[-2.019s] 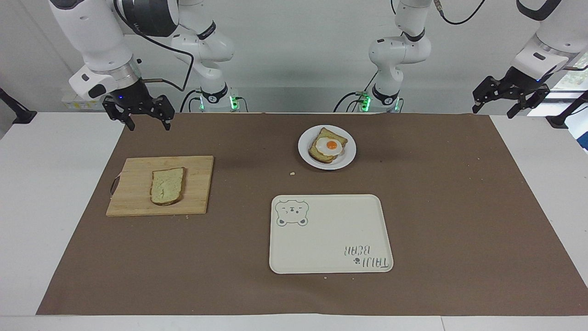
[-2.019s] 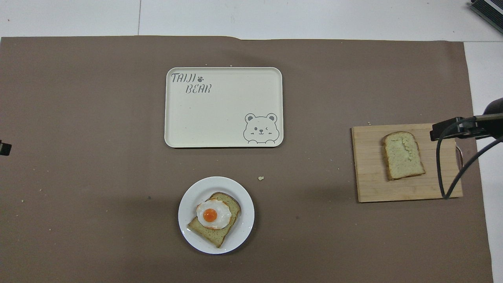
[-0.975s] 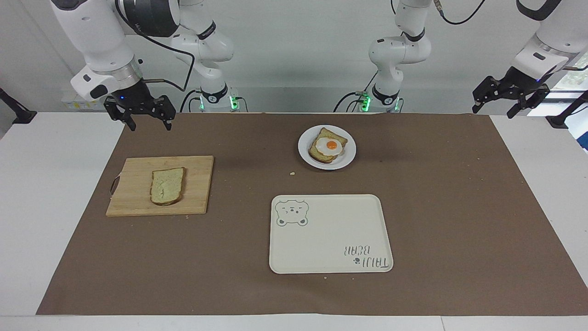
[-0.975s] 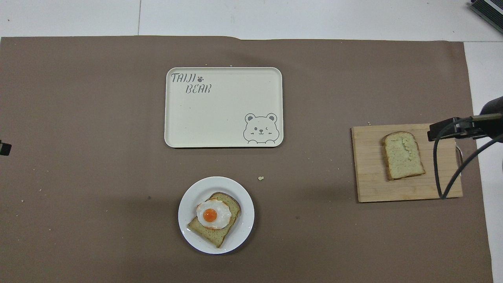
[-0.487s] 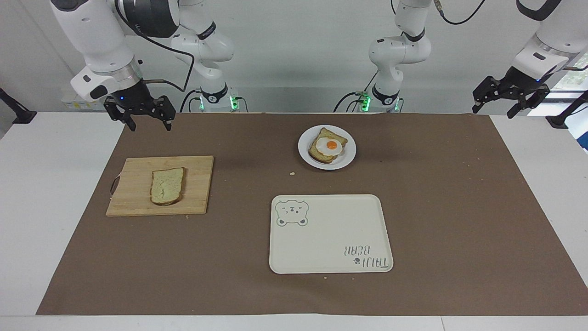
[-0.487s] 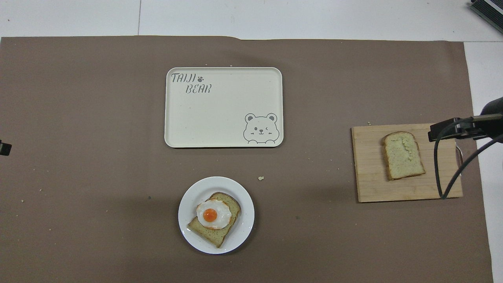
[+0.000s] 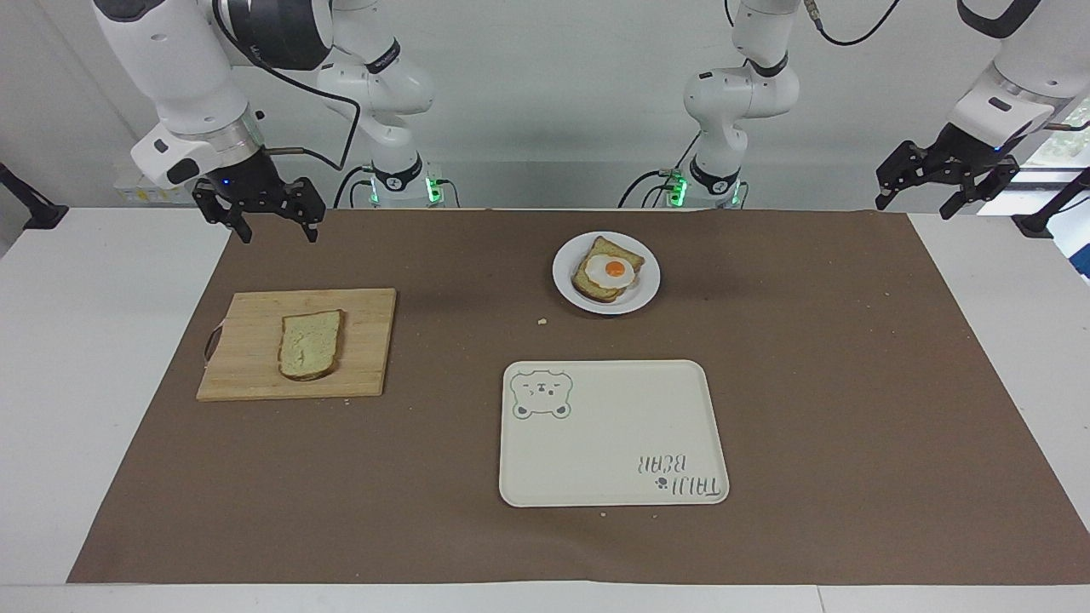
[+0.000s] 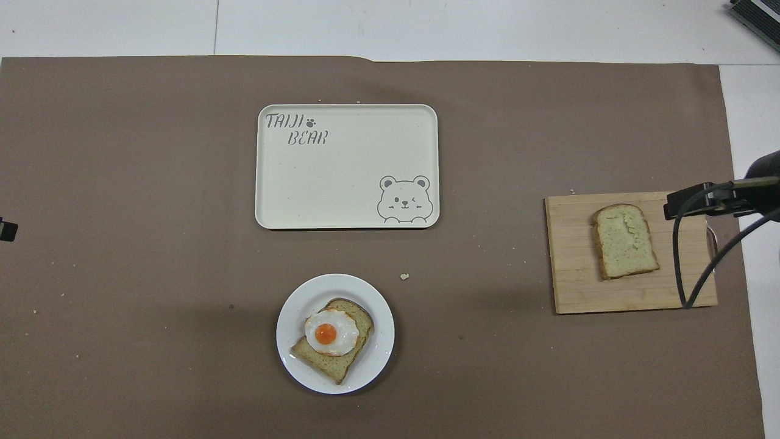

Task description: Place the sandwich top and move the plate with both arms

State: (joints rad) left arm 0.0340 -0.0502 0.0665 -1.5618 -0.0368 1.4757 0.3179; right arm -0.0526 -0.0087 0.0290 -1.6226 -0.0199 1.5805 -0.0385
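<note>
Brown paper covers most of the surface in front of you, and everything you need lies on it. Your sandwich top lies flat on a wooden cutting board toward the right arm's end, its crust clear of the board's edges. In the overhead view the same sandwich top sits near the middle of the cutting board.

Your plate stands close to the robots, about midway between the two arm bases, well apart from the board. On it lies a bread slice with a fried egg on top, yolk up. A cream tray with a bear print lies farther from the robots than the plate, near it but not touching. A single crumb lies on the paper between the plate and the board.

Your right end effector hangs in the air over the paper's edge at the right arm's end, pointing down, its two fingers spread apart and gripping nothing. Your left end effector is raised over the corner of the surface at the left arm's end, pointing down, its fingers likewise spread and carrying nothing.
</note>
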